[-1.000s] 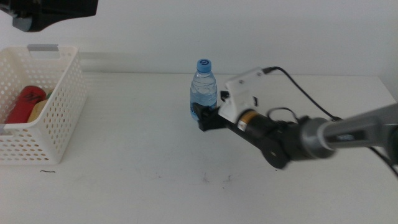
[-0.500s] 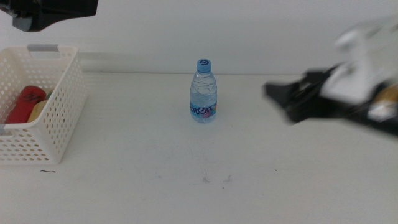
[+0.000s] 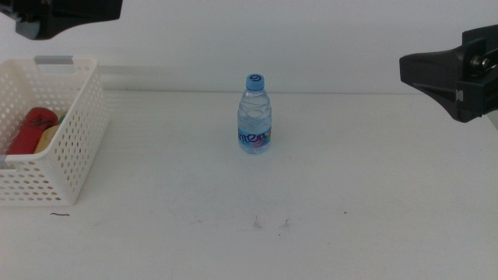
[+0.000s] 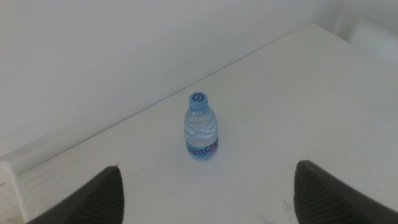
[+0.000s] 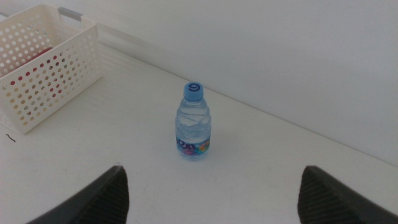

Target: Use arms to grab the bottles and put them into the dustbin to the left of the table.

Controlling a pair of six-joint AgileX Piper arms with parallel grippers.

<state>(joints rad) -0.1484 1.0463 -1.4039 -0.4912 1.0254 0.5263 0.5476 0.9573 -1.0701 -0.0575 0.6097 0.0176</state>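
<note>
Water bottle (image 3: 254,114) upright, mid-table | right gripper (image 5: 211,186) well apart, fingers open | left gripper (image 4: 205,190) fingers open

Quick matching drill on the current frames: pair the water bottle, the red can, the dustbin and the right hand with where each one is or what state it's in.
Things:
1. water bottle
2. red can
3. dustbin
4. right hand

Places or states:
A. lying inside the basket
B. raised at the right edge of the middle view, jaws open, holding nothing
C. standing upright on the table, capped
D. at the table's left end, white with perforated sides

Pairs: 1-C, 2-A, 3-D, 4-B
</note>
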